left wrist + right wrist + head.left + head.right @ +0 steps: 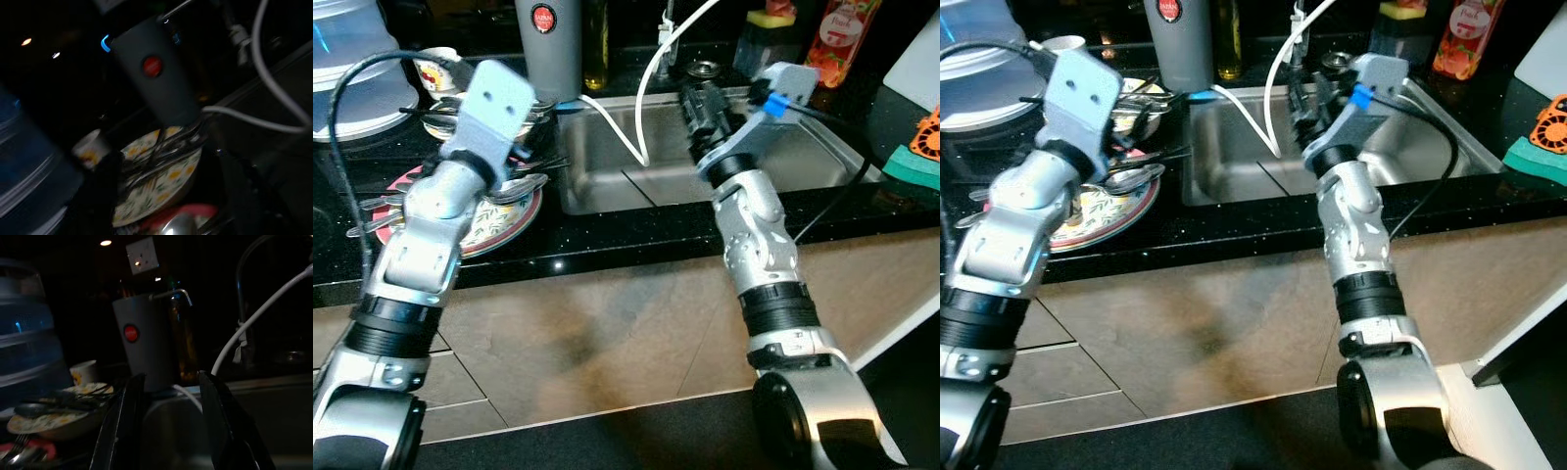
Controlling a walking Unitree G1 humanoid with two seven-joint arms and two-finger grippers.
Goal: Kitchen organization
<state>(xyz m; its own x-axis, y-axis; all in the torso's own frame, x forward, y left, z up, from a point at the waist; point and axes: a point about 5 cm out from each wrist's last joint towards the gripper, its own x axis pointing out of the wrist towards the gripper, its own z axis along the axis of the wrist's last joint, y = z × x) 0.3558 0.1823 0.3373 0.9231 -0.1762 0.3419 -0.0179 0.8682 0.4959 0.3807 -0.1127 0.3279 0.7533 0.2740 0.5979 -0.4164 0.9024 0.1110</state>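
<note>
Right tool (168,426) is held out over the steel sink (607,176), its two black fingers (120,431) spread apart with nothing between them. Seen along those fingers, a grey canister (144,340) with a round red badge is faced; the lettering on the badge is too small to be read. A white hose (646,98) is looped down into the sink beside this tool. The right arm is stretched forward from the elbow, its wrist raised above the basin and a blue-tipped cable clipped to it.

Left tool (166,191) is reached over a stack of dirty dishes on the black table (636,230) to the left of the sink. Its fingers are seen only as dark blurred shapes, so it cannot be told whether they are spread or pressed together. Just ahead of it a patterned plate (166,181) with yellow flowers is piled with forks and spoons (514,186), and beneath it a red-rimmed plate (504,225) is seen. A small cup (90,149) stands behind the plates, next to a large blue water jug (352,59). The left arm is bent upward, the wrist lifted above the plates.

At the back of the table a red bottle (842,39) with a printed label is stood, its writing unreadable, and a green sponge (911,166) lies at the far right.
</note>
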